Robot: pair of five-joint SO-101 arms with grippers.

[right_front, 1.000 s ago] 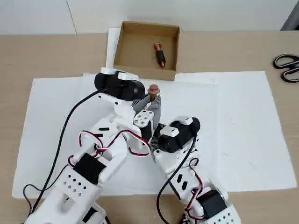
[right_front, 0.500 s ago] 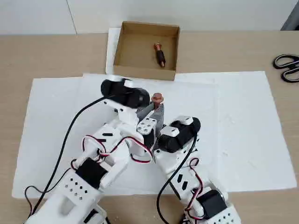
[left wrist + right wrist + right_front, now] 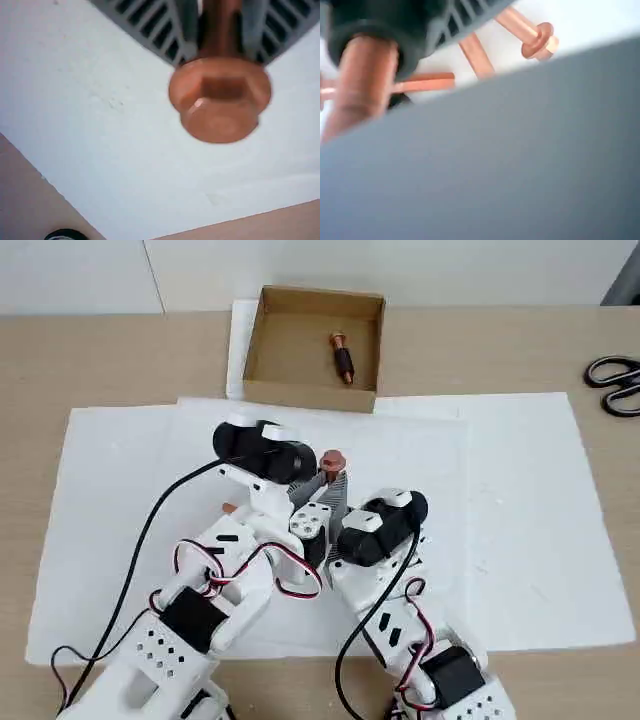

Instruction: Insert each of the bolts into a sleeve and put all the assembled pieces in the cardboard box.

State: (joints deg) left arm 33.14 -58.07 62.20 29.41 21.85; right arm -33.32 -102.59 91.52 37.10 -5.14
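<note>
The bolt [image 3: 220, 97] is up off the white paper [image 3: 520, 500], with its copper head pointing up and a bit tilted. The left pincer [image 3: 220, 40] is clamped tight on the bolt's stem, just under the head, with one grey finger on each side. In the right wrist view a black sleeve [image 3: 380, 25] has a copper stem sticking out of one end. I cannot tell if the right pincer [image 3: 420, 55] is apart or together. More loose bolts [image 3: 527, 31] lie flat on the paper close by. The two arms are close together in the middle of the paper.

The cardboard box [image 3: 262, 340] sits on the surface at the far edge of the paper. One finished piece [image 3: 343, 357] lies inside it, near its right wall. It is a bolt in a dark sleeve. Black scissors [image 3: 615, 380] lie on the surface far off to the right.
</note>
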